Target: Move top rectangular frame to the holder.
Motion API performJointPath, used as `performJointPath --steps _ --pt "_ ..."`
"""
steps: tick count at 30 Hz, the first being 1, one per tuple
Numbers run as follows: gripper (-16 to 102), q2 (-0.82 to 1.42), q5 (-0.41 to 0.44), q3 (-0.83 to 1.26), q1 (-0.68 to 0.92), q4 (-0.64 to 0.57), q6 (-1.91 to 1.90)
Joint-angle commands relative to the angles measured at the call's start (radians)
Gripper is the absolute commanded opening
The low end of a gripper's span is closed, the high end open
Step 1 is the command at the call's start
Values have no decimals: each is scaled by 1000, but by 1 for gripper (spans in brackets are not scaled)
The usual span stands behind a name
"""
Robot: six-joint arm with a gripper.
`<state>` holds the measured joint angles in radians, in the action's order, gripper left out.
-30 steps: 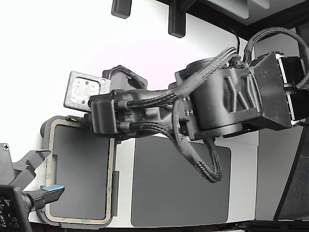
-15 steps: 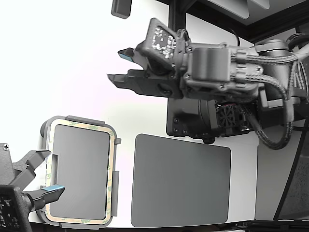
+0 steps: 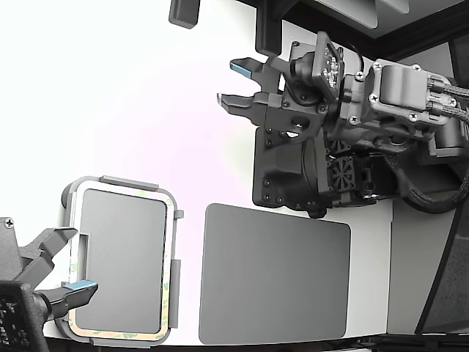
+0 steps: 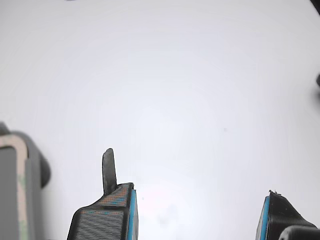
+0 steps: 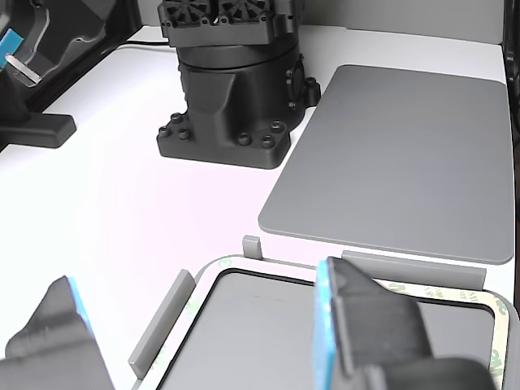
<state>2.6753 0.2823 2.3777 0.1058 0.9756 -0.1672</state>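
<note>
The top rectangular frame (image 3: 121, 257), pale mottled border around a dark grey centre, lies flat inside the holder (image 3: 111, 180), a light grey tray at the exterior view's lower left. Both show in the other view: frame (image 5: 410, 287), holder (image 5: 159, 325). A corner of the frame (image 4: 19, 200) and holder (image 4: 38, 170) shows at the wrist view's edge. My gripper (image 3: 233, 83) is open and empty, well above and to the right of the holder in the exterior view. In the wrist view, my gripper (image 4: 195, 220) has blue-padded fingers (image 4: 102, 217) wide apart over bare white table.
A larger plain dark grey mat (image 3: 275, 275) lies right of the holder in the exterior view. My arm's black base (image 3: 293, 169) stands behind it. A second arm's gripper (image 3: 62, 293) sits at the holder's lower left, its fingers (image 5: 366, 333) over the frame.
My gripper has lifted away from the holder's far edge and swung up and to the right in the exterior view, open. The frame has stayed in the holder. The second arm has not moved.
</note>
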Motion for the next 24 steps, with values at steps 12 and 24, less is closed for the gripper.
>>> performJointPath --steps 12,24 --pt "100 279 -46 216 -12 8 21" --pt "100 281 -31 261 -9 2 8"
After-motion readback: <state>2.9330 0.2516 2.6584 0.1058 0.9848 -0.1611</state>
